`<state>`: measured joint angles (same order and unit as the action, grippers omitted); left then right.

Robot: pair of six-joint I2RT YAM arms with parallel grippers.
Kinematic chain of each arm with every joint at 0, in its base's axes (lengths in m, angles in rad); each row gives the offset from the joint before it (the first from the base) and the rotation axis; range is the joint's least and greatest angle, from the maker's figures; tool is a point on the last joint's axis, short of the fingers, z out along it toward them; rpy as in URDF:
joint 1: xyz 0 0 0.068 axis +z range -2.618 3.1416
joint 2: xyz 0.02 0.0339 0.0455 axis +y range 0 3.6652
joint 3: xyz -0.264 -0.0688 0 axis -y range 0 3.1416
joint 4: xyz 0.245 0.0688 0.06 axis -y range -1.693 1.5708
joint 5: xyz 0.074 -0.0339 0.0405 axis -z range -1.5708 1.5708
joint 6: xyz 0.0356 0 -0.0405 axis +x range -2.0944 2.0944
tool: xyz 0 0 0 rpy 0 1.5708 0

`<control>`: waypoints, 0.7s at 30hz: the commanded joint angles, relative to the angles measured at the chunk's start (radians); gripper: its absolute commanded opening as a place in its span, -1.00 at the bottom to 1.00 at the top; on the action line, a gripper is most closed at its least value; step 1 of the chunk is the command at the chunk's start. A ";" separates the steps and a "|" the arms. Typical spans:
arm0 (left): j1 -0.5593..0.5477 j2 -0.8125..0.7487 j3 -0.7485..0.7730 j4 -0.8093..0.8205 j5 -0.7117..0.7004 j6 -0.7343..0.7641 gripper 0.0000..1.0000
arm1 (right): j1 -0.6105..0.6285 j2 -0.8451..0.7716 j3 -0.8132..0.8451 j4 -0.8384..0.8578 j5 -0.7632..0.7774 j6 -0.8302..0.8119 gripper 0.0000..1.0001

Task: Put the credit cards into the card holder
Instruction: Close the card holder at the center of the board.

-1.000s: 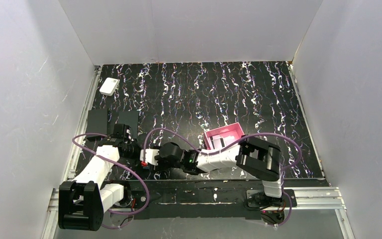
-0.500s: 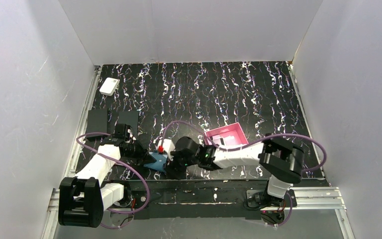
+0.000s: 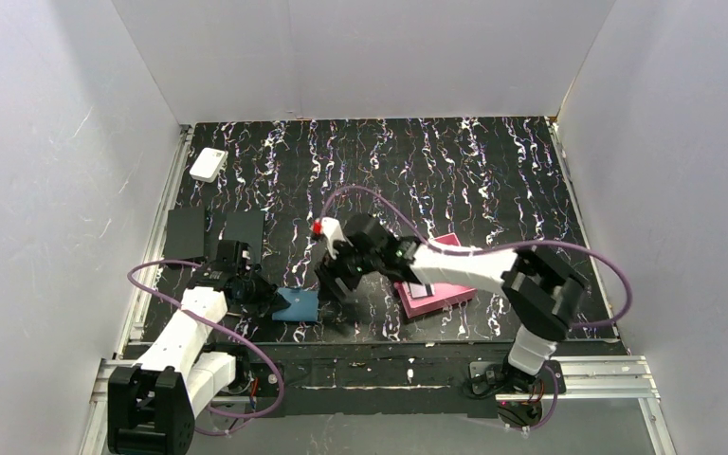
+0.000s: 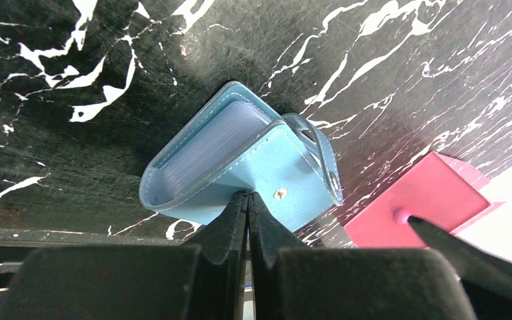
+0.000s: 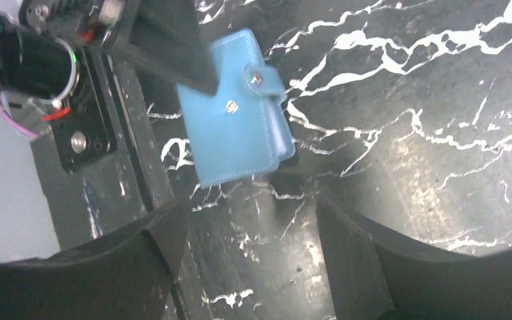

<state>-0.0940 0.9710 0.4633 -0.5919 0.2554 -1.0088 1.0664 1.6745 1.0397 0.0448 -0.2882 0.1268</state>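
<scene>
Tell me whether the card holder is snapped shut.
Not snapped: the card holder is folded, but its tab sits off the stud, and one side gapes, showing pockets.

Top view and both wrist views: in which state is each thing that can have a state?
card holder: unsnapped, cover slightly ajar.
left hand: shut, pinching the card holder's cover.
right hand: open, empty.
pink tray: on the table, contents unclear.
</scene>
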 commanded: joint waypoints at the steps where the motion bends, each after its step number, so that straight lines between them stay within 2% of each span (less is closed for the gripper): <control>1: 0.007 -0.001 -0.032 -0.098 -0.237 -0.002 -1.00 | -0.038 0.188 0.270 -0.242 -0.166 0.040 0.45; 3: 0.007 -0.013 -0.018 -0.110 -0.231 -0.001 -1.00 | -0.019 0.222 0.304 -0.260 -0.151 -0.002 0.39; 6: 0.007 -0.012 -0.005 -0.118 -0.237 0.004 -1.00 | -0.006 0.200 0.281 -0.163 -0.135 -0.030 0.35; 10: 0.007 0.029 -0.008 -0.103 -0.231 0.008 -1.00 | -0.006 0.241 0.339 -0.197 -0.134 -0.083 0.09; 17: 0.007 0.065 -0.037 -0.031 -0.179 0.016 -1.00 | -0.002 0.296 0.395 -0.194 -0.164 -0.115 0.11; 21: 0.006 0.084 -0.032 -0.023 -0.171 0.029 -1.00 | -0.001 0.354 0.467 -0.234 -0.193 -0.120 -0.10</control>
<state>-0.0937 0.9958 0.4828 -0.6067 0.2276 -1.0176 1.0645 1.9766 1.4139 -0.1619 -0.4370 0.0349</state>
